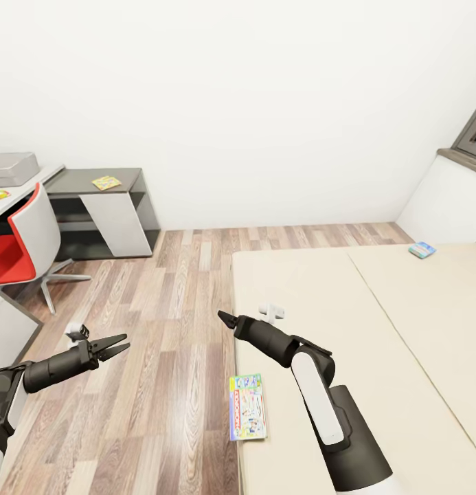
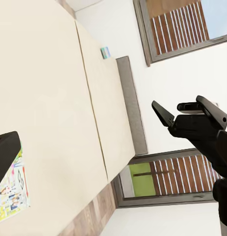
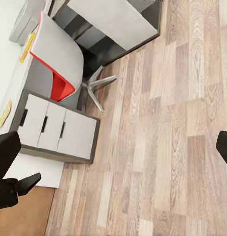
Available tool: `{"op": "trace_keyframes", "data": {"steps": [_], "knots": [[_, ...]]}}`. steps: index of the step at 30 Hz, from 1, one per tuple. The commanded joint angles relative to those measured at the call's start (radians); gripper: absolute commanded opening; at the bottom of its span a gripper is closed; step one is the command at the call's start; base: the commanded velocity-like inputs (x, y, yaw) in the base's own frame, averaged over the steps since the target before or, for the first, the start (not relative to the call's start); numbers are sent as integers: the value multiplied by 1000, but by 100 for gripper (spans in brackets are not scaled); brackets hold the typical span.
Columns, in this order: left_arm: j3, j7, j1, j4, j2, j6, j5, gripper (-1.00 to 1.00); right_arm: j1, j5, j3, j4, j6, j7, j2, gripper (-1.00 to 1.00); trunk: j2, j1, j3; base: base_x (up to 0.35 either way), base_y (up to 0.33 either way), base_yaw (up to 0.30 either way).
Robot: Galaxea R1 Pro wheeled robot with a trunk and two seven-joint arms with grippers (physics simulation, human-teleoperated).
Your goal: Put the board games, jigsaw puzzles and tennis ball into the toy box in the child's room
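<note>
Left gripper (image 1: 121, 346) over wood-plank floor (image 1: 169, 357), fingers spread wide, holding nothing. Right gripper (image 1: 224, 319) at near corner of wide cream bed (image 1: 375, 330); fingers spread wide in wrist view, nothing between them. Colourful flat game box (image 1: 247, 406) flat at bed's near edge, just below right arm. Second small blue-green game box (image 1: 422, 249) at bed's far side. Multicolour puzzle sheet (image 1: 106, 182) on dark grey table section (image 1: 121, 177). Pale grey plastic bin (image 1: 12, 168) on light table top beside red chair (image 1: 25, 240).

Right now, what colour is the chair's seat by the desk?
Red seat, white shell: chair, clearest in the head view.
</note>
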Motion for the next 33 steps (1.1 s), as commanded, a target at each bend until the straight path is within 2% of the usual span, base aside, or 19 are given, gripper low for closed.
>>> {"op": "trace_keyframes", "data": {"steps": [1, 14, 33], "knots": [[0, -4, -1, 0, 0, 11, -1, 100, -1, 0, -1, -1, 5, 1, 0, 100, -2, 1, 0, 0, 0, 0], [0, -4, -1, 0, 0, 11, 0, 100, -1, 30, -1, -1, 3, 0, 0, 100, -2, 1, 21, 0, 0, 0], [-1, -4, -1, 0, 0, 11, 0, 100, -1, 35, -1, -1, -11, 1, 0, 100, -2, 1, 53, 0, 0, 0]]}}
